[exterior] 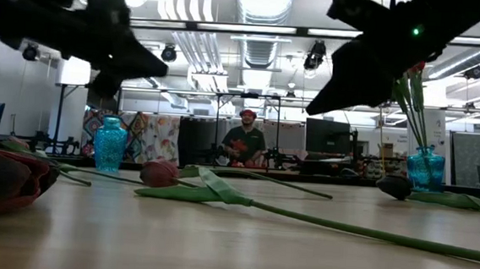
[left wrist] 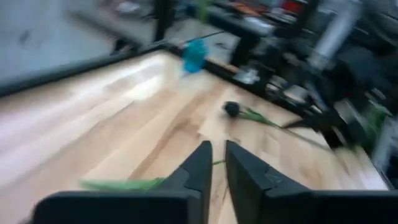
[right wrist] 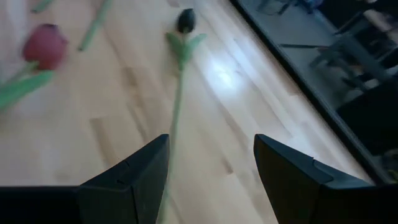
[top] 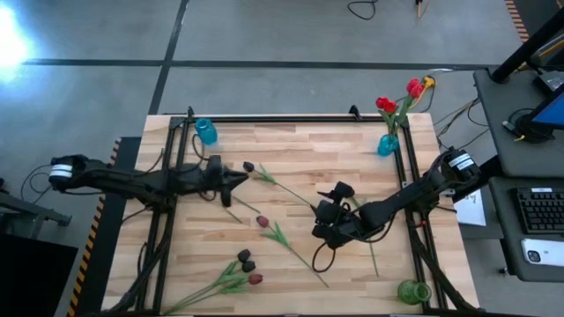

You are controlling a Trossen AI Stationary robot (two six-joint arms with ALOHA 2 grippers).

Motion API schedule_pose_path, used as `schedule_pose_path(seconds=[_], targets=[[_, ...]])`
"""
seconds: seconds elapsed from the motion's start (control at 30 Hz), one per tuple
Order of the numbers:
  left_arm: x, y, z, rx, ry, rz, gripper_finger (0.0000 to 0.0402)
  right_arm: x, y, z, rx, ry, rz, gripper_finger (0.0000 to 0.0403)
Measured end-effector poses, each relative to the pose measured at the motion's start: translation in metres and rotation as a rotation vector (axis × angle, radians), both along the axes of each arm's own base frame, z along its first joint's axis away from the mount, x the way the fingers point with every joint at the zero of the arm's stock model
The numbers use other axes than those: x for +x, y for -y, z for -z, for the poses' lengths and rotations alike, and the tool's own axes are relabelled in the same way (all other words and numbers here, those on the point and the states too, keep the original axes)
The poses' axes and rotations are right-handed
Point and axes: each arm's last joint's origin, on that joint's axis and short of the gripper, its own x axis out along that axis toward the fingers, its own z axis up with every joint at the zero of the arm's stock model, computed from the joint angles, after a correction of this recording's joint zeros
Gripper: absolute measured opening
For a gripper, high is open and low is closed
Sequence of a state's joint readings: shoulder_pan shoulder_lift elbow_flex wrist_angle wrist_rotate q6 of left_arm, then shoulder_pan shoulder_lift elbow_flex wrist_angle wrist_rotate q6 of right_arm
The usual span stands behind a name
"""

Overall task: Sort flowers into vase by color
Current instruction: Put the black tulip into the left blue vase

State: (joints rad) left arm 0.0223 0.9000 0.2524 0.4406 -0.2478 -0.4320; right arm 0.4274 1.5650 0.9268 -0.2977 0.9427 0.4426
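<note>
Artificial tulips lie flat on the wooden table. A black one (top: pixel 248 166) has its stem running toward the right arm. A maroon one (top: pixel 263 221) lies mid-table, and a cluster (top: pixel 247 266) lies near the near edge. Red tulips (top: pixel 386 104) stand with their stems in the right blue vase (top: pixel 388 144). My right gripper (top: pixel 319 224) hovers open above the black tulip's stem (right wrist: pixel 178 106), which runs between its fingers. My left gripper (top: pixel 242 183) hangs above the table left of the black head, its fingers (left wrist: pixel 202 163) shut to a slit.
An empty blue vase (top: pixel 205 132) stands at the far left corner and a green vase (top: pixel 412 291) at the near right corner. A black frame (top: pixel 264 119) rims the table. The black tulip lies between the arms. A person (exterior: pixel 244 141) sits in the room beyond.
</note>
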Motion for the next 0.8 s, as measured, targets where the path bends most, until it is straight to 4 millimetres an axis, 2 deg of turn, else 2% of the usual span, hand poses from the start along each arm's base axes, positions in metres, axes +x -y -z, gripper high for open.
schedule_pose_path(seconds=[0.17, 0.3, 0.43, 0.53, 0.63, 0.8], targets=[[0.020, -0.004, 0.007, -0.282, -0.046, -0.228, 0.0099, -0.007, 0.004, 0.010, -0.050, 0.028, 0.051, 0.0226], [0.038, -0.005, 0.009, -0.312, -0.145, -0.282, 0.0136, -0.019, 0.005, 0.026, -0.029, 0.103, 0.101, 0.0226], [0.053, -0.008, 0.005, -0.391, -0.093, -0.430, 0.0153, -0.026, 0.003, 0.032, 0.008, 0.158, 0.118, 0.0226], [0.062, -0.008, 0.007, -0.458, -0.020, -0.558, 0.0157, -0.025, -0.003, 0.026, 0.026, 0.179, 0.095, 0.0226], [0.070, -0.002, 0.021, -0.530, 0.023, -0.664, 0.0157, -0.024, -0.010, 0.013, 0.046, 0.179, 0.043, 0.0226], [0.093, 0.017, 0.032, -0.523, 0.096, -0.772, 0.0151, -0.035, -0.017, -0.016, 0.098, 0.162, -0.051, 0.0226]])
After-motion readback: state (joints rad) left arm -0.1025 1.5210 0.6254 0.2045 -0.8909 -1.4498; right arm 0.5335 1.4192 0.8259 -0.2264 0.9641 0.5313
